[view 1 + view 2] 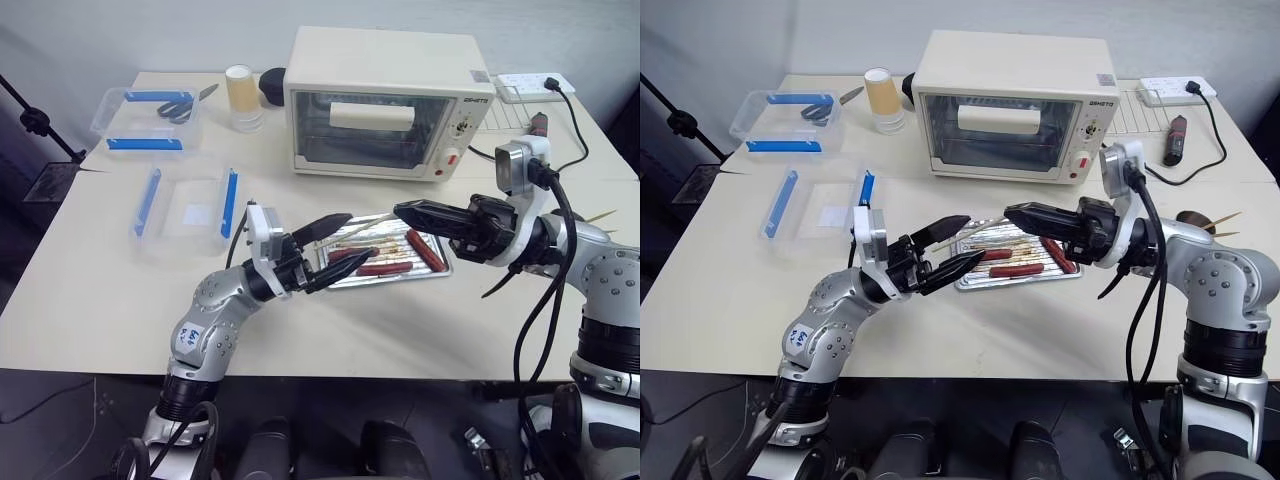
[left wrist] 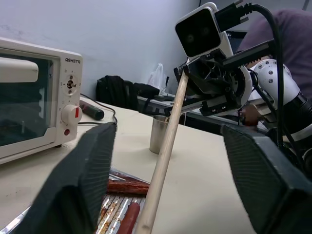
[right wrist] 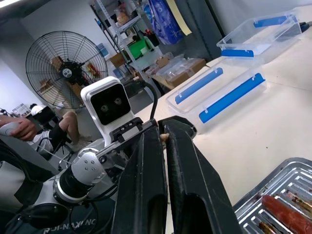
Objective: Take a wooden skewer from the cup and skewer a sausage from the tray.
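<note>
Nearest the robot, the left gripper (image 1: 333,250) is hovering over the tray's near-left corner with its fingers spread, and the wooden skewer (image 2: 163,156) is running between them untouched. The right gripper (image 1: 408,212) is reaching in from the right, fingers pressed together and pinching the skewer's far end. The skewer is slanting above the tray (image 1: 440,272), where three sausages (image 1: 385,268) are lying; its tip seems to be near them, though contact is hard to judge. Farther back, the toaster oven (image 1: 385,100) is standing, and the cup (image 2: 160,134) is sitting to the right of the tray, behind the right arm.
</note>
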